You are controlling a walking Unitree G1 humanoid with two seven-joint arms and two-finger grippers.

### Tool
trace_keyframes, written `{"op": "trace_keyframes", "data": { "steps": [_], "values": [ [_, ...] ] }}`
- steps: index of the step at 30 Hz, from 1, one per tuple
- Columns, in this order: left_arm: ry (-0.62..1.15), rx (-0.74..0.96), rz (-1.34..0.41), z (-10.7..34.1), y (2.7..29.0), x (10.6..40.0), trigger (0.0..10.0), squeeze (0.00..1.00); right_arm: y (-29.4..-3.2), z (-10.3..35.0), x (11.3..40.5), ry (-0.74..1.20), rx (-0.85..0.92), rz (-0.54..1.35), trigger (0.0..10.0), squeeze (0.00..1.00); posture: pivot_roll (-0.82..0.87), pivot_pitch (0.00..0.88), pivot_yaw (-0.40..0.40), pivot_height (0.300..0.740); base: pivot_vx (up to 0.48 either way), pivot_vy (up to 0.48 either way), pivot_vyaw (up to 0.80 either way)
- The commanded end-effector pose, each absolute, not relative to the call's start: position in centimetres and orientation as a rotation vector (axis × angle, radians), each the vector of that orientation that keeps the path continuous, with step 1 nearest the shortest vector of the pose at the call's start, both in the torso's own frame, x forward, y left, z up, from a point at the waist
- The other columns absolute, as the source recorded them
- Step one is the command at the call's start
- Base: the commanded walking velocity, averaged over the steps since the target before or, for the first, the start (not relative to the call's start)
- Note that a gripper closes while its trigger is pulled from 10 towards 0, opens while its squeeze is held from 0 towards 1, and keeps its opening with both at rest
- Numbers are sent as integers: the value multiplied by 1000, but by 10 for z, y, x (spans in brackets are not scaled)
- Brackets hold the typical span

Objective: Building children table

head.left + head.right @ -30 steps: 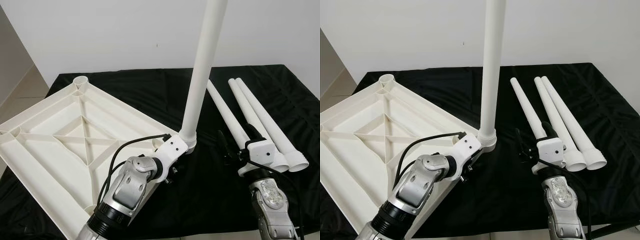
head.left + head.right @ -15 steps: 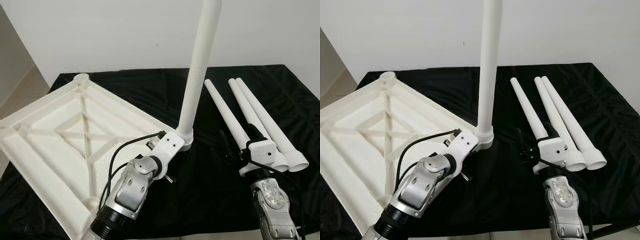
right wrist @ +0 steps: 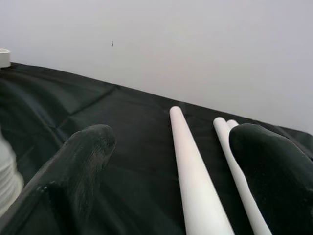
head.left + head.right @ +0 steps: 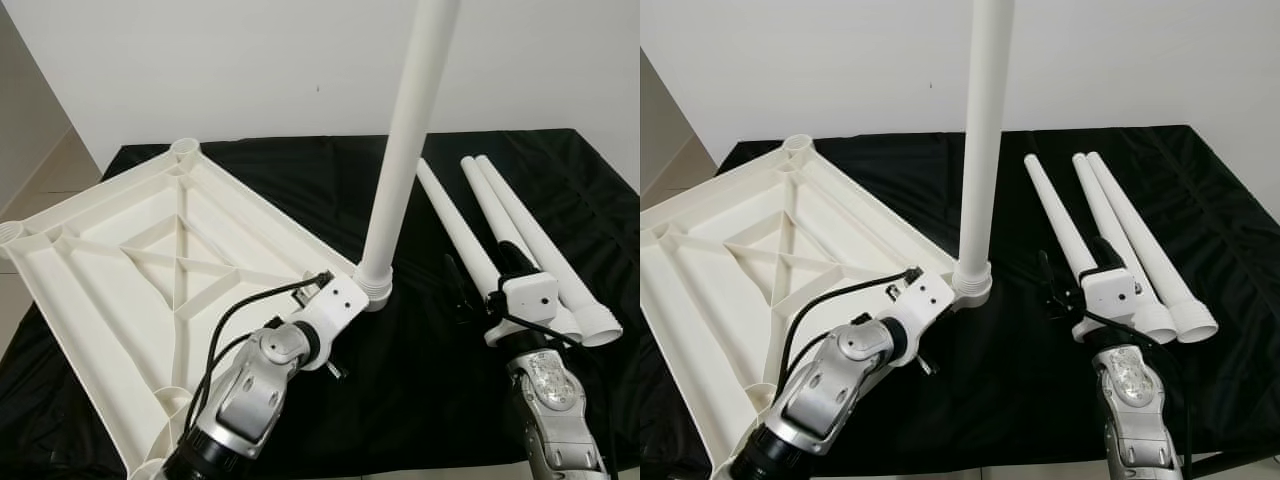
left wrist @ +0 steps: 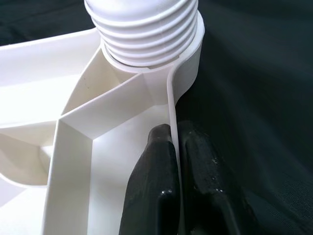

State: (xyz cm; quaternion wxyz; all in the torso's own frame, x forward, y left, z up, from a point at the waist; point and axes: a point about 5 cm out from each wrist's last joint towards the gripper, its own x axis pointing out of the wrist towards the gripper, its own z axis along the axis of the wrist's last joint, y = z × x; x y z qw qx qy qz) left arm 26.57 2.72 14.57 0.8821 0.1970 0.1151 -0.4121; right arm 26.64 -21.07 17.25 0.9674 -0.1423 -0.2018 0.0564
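The left gripper (image 5: 175,147) pinches the rim of the upturned tabletop (image 4: 120,270) beside the screwed-in leg (image 4: 405,150). The right gripper (image 3: 171,161) hovers spread open — probably above the nearest of three loose legs (image 4: 520,235) on the black cloth (image 4: 420,390).

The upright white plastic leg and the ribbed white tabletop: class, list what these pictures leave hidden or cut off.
- Upright white plastic leg: its top is cut off by the upper edge of both eye views.
- Ribbed white tabletop: its near corner is hidden behind the left arm in the eye views.
- Left gripper: shut on the tabletop's rim; how far the leg's thread is screwed in cannot be told.
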Motion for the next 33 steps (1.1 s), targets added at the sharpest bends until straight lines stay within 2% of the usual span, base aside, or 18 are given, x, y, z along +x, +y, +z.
{"op": "trace_keyframes", "data": {
  "steps": [1, 4, 5, 7, 8, 14, 20, 27, 33],
  "values": [
    [209, 399, -1006, 148, 20, 254, 0, 0, -214, 174, 268, -416, -289, 120, 10000, 0, -158, 90, 63, 740, 0, 0, 0],
    [199, 384, -1039, 150, 19, 250, 0, 0, -214, 176, 270, -415, -287, 135, 10000, 0, -156, 91, 62, 740, 0, 0, 0],
    [197, 374, -1049, 150, 18, 248, 1529, 0, -214, 177, 271, -415, -287, 141, 10000, 0, -156, 91, 62, 740, 0, 0, 0],
    [198, 374, -1057, 150, 18, 247, 1529, 0, -214, 177, 272, -412, -286, 149, 10000, 0, -155, 95, 61, 740, 0, 0, 0],
    [201, 388, -1070, 148, 15, 247, 10000, 0, -216, 179, 275, -410, -281, 163, 10000, 0, -155, 98, 58, 740, 0, 0, 0],
    [217, 392, -1077, 144, 13, 248, 10000, 0, -218, 183, 277, -410, -259, 167, 10000, 0, -159, 101, 59, 740, 0, 0, 0],
    [238, 367, -1069, 140, 1, 255, 10000, 0, -232, 187, 274, -331, -103, 264, 10000, 0, -176, 105, 67, 740, 0, 0, 0],
    [241, 383, -1063, 138, -1, 260, 10000, 0, -241, 187, 264, -282, -88, 339, 10000, 0, -186, 108, 73, 740, 0, 0, 0],
    [242, 395, -1066, 138, 3, 264, 10000, 0, -232, 183, 248, -188, -102, 553, 10000, 0, -189, 110, 80, 740, 0, 0, 0]
  ]
}}
